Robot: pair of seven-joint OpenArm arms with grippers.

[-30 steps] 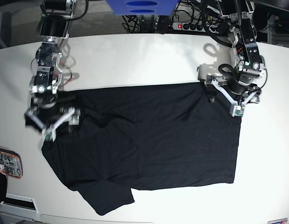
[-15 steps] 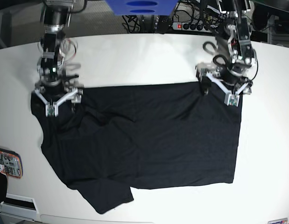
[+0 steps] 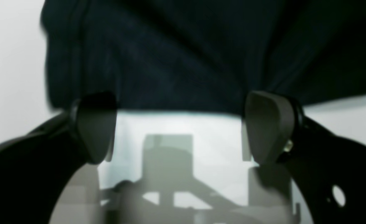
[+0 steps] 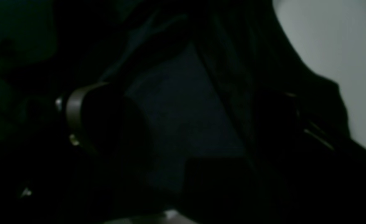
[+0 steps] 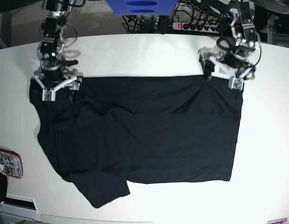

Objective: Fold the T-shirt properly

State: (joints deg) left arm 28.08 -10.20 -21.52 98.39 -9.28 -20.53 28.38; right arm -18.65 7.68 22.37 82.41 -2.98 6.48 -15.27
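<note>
Base view: T-shirt (image 5: 144,135) flat on worktop (image 5: 144,51), both end effectors, left (image 5: 225,76) and right (image 5: 57,88), spread at its far edge, cables and equipment behind.

The left gripper (image 5: 224,77) hangs at the base view's upper right, its arm reaching down from the far edge and its jaws spread wide; in the left wrist view the two dark fingertips (image 3: 268,124) stand well apart with nothing between them. The right gripper (image 5: 57,89) sits at the upper left of the base view on an arm that descends almost straight, jaws likewise splayed. Its own wrist view is too dark to show more than one fingertip (image 4: 108,118).
</note>
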